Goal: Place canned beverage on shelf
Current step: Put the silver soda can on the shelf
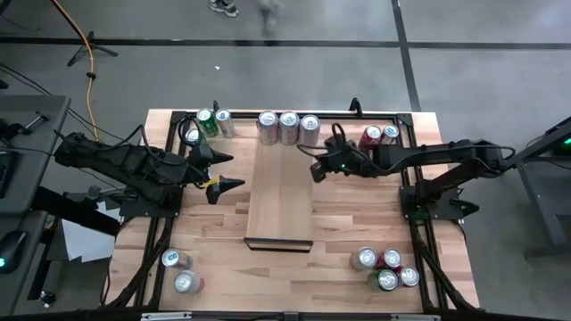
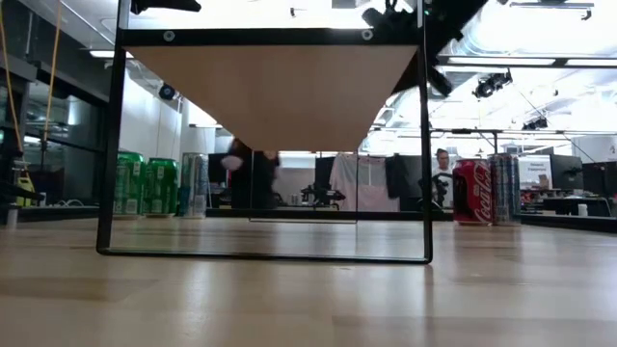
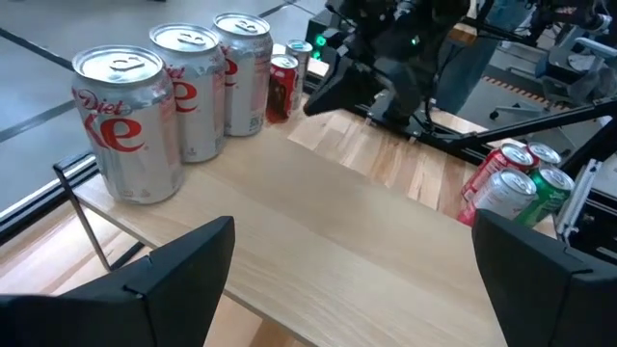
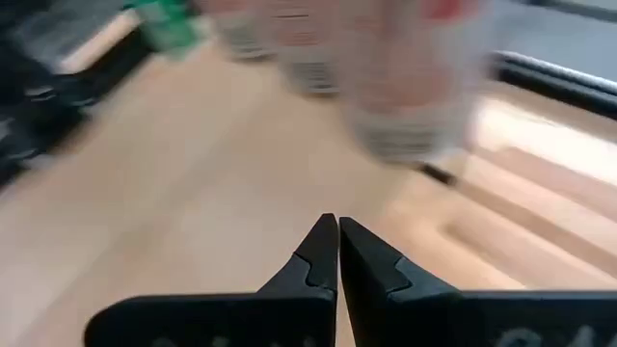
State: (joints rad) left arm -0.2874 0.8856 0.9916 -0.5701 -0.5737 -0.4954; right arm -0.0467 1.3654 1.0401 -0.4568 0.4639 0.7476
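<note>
Butcher-block desk (image 1: 214, 241) carrying a raised shelf (image 1: 281, 201) and groups of cans.
Three silver cans (image 1: 287, 127) are standing in a row at the shelf's far end; further can clusters are resting on the desk near all four corners.

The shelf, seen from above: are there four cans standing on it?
No. Three silver Diet Coke cans stand in a row at the far end of the shelf; the remaining board is bare.

The right gripper (image 4: 337, 253) has its two dark fingertips pressed together above pale wood of the shelf (image 4: 174, 193). Ahead stand blurred silver cans (image 4: 405, 87), with a green can (image 4: 169, 24) farther off, near the shelf's edge.
</note>
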